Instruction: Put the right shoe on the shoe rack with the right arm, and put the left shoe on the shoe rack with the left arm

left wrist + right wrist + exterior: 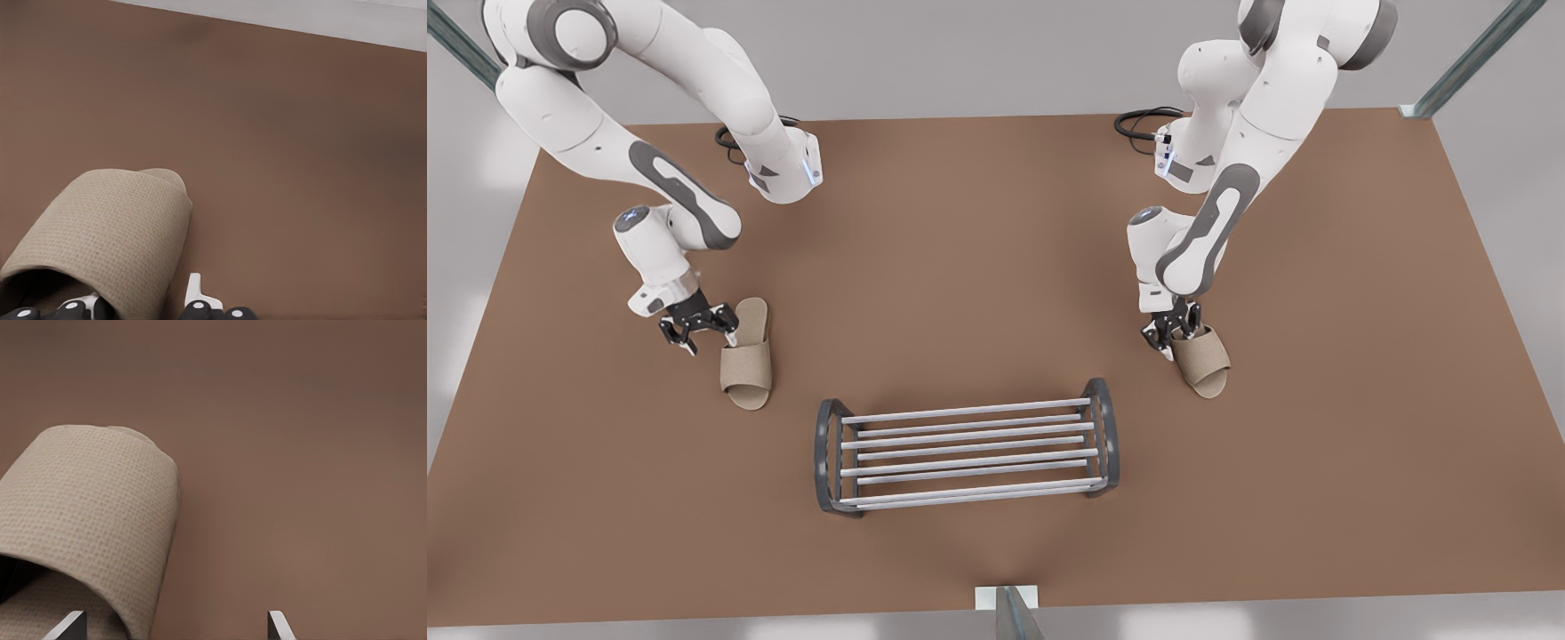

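In the front view the rack (pixel 969 455) stands on the brown table (pixel 978 249) between the two shoes, touching neither. At the front view's left the right gripper (pixel 698 331) hangs beside the heel of the right shoe (pixel 747 364), and at its right the left gripper (pixel 1172 336) is down on the heel end of the left shoe (pixel 1205 363), the forearm hiding the contact. The left wrist view shows its gripper (pixel 143 301) part open astride that shoe's (pixel 113 227) woven side wall. The right wrist view shows its gripper (pixel 173 623) spread wide, one finger (pixel 70 625) over its shoe (pixel 87 500) and the other over bare table.
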You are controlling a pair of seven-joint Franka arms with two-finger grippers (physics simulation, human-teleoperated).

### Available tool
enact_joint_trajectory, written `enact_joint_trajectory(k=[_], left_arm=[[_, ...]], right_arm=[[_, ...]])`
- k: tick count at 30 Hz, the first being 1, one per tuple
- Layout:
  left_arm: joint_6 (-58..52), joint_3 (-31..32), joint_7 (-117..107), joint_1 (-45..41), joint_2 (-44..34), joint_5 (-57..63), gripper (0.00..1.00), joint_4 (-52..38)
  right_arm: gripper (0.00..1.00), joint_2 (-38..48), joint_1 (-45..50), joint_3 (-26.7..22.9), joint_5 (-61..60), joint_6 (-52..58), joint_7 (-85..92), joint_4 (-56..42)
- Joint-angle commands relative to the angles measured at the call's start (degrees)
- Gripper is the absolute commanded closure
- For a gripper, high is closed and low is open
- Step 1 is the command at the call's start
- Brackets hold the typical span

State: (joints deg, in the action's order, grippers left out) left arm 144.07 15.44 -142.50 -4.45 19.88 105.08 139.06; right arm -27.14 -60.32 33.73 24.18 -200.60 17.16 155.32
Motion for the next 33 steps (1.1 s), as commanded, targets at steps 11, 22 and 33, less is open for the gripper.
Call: enact_joint_trajectory(k=[11, 22, 33], left_arm=[[-0.10, 0.03, -0.15, 0.24, -0.54, -0.14, 0.63, -0.28], [0.77, 0.11, 0.56, 1.91, -2.91, -0.14, 0.71, -0.98], [4.55, 0.46, 6.35, 3.05, -4.41, -5.06, 0.75, -10.30]], right_arm=[[0.00, -1.69, 0.20, 0.37, -0.18, 0.03, 0.42, -0.11], [0.00, -1.96, 1.43, 0.81, -2.38, 0.12, -3.71, -0.72], [0.00, -1.87, 1.34, 3.18, -2.38, 0.12, -13.65, -0.81]])
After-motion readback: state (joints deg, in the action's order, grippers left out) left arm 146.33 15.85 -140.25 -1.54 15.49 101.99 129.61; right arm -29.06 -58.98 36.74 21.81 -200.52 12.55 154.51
